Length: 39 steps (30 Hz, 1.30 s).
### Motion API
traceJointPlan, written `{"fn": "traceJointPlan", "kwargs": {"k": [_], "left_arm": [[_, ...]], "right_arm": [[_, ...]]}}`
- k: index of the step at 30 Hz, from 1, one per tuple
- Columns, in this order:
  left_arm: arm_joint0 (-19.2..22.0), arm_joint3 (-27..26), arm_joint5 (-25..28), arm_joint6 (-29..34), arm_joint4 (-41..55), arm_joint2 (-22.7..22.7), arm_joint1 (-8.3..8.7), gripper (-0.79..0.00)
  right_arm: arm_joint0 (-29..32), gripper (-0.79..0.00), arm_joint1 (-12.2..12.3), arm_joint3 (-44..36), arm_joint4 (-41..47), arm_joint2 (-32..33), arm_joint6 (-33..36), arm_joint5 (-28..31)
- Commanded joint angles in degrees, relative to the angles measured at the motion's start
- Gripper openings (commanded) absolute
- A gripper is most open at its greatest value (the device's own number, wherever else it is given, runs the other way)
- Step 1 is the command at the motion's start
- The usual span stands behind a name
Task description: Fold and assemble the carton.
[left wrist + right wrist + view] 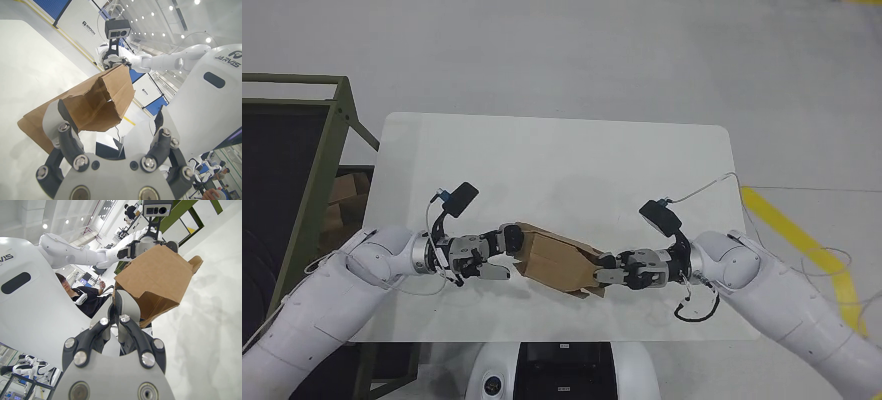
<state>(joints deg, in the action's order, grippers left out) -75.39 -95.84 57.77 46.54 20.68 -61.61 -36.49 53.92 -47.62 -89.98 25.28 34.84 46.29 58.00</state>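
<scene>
At left, left pincer (504,255): wide open at the carton's end; one finger (51,121) touches a flap's inner face, the other stands apart in free air.
Risk at left: with nothing clamped here, a push from that finger would likely shove or twist the carton instead of folding the flap; the ragged flap edge could tear further.
In the middle, carton (557,262): a brown sleeve, partly opened out, lying slantwise between both pincers over the table (542,160); whether it rests on the table cannot be told.
Risk in the middle: uneven pressure could collapse the sleeve flat, or send it off the near edge.
At right, right pincer (604,275): closed on a thin wall edge at the carton's other end.
Risk at right: it is the sole hold and a narrow one, so the cardboard may slip out or crease there.
</scene>
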Motion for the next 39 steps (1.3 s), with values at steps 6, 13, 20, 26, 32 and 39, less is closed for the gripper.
{"fn": "traceJointPlan", "kwargs": {"k": [6, 13, 20, 26, 32, 39], "left_arm": [[2.54, 0.02, 0.23, -0.24, 0.79, 3.83, 2.09, 0.000], [4.36, -0.30, 0.23, -0.25, 2.54, 6.05, 3.23, 0.000], [5.83, -1.53, 0.23, -0.25, 3.82, 8.93, 3.89, 0.000], [7.24, -1.91, 0.23, -0.24, 4.27, 11.09, 4.72, 0.000], [8.58, -2.03, 0.23, -0.24, 3.71, 13.19, 5.70, 0.000], [10.05, -2.91, 0.23, -0.24, 3.76, 15.26, 6.56, 0.000]], "right_arm": [[-1.12, -0.785, 0.53, 0.04, 1.14, -1.33, 0.00, 0.00], [-1.69, -0.785, 0.79, -0.01, 1.58, -2.01, 0.00, 0.00], [-1.86, -0.785, 0.87, 0.33, 2.22, -2.05, -0.01, 0.00], [-1.34, -0.785, 0.88, 0.49, 2.61, -1.39, -0.01, 0.00], [-0.77, -0.785, 0.86, 0.64, 2.75, -0.55, -0.01, 0.00], [-0.07, -0.785, 0.79, 0.91, 3.02, 0.32, -0.01, 0.00]]}}
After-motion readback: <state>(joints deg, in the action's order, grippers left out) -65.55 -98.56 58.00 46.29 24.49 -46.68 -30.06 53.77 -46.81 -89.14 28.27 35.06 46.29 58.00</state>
